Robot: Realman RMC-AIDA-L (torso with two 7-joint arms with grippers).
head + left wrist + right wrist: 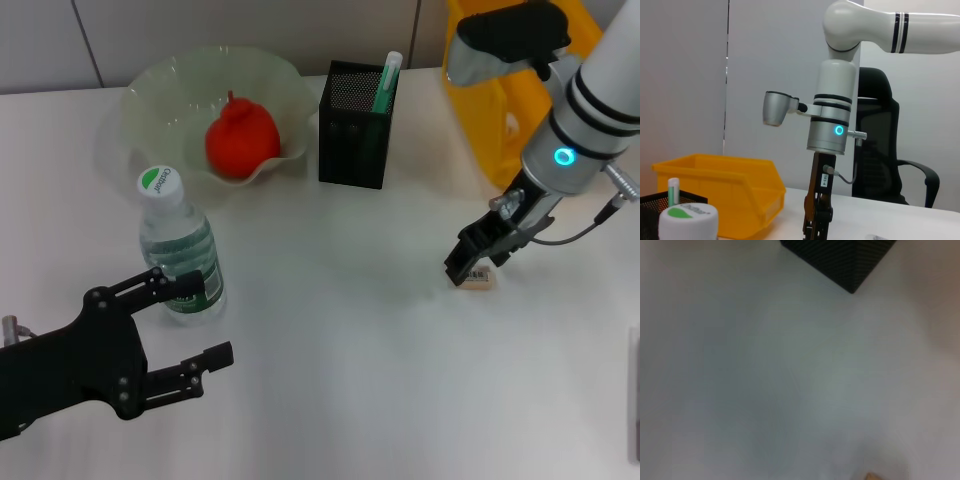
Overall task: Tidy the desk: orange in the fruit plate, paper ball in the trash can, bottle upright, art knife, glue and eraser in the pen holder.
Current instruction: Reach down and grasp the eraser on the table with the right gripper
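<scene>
The orange [240,140] lies in the fruit plate [150,95] at the back left. In front of the plate the bottle [180,250] stands upright, its cap [689,217] close in the left wrist view. My left gripper [190,320] is open just beside the bottle, holding nothing. The pen holder [355,125] holds a green-and-white glue stick [387,80]. My right gripper [472,262] is down on the table over the tan eraser [478,279], which rests on the surface. The paper ball and art knife are out of view.
The yellow trash can [490,110] stands at the back right, behind my right arm, also seen as the trash can [725,190] in the left wrist view. A black office chair [880,150] is beyond the table. The pen holder's corner [840,260] shows in the right wrist view.
</scene>
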